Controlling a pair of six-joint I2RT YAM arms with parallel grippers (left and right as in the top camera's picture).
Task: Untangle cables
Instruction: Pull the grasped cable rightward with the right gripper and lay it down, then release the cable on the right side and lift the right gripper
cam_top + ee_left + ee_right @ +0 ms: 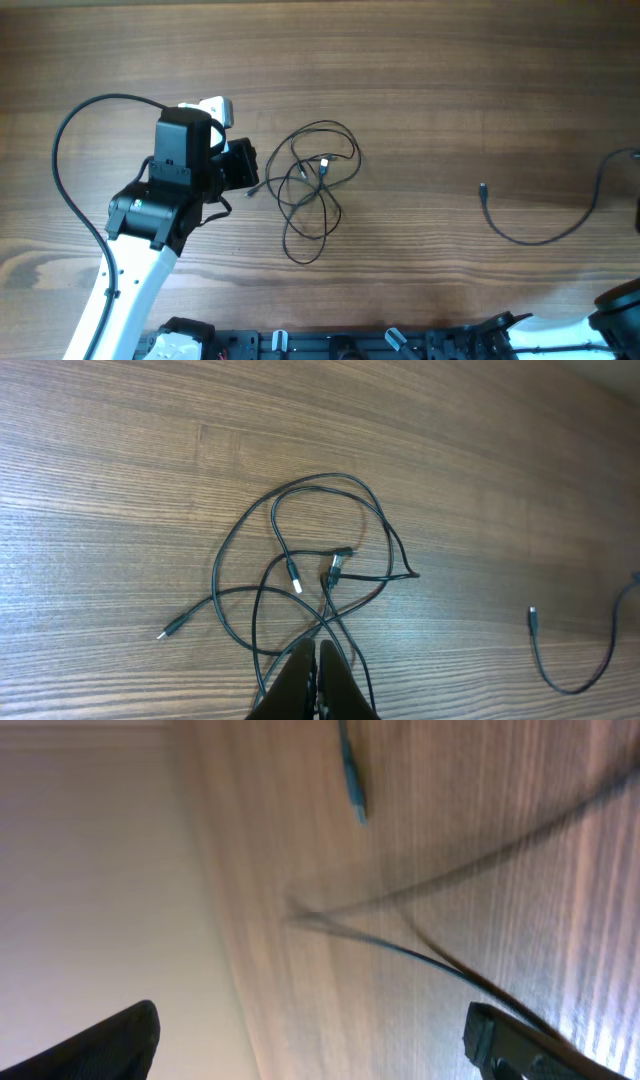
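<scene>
A tangle of thin black cables (315, 185) lies in loose overlapping loops on the wooden table, with small connector ends in its middle. It also shows in the left wrist view (310, 575), with one loose plug end (170, 628) off to the left. My left gripper (318, 652) is shut, with nothing seen between its tips, over the near strands of the tangle; in the overhead view it (245, 170) sits just left of the tangle. A separate black cable (530, 232) curves at the right. My right gripper (310, 1030) is open and empty over the table's edge.
The right arm's base (620, 305) sits at the bottom right corner. The separate cable's connector end (352, 790) and a blurred strand (420, 955) show in the right wrist view. The left arm's thick black cable (70, 150) arcs at the far left.
</scene>
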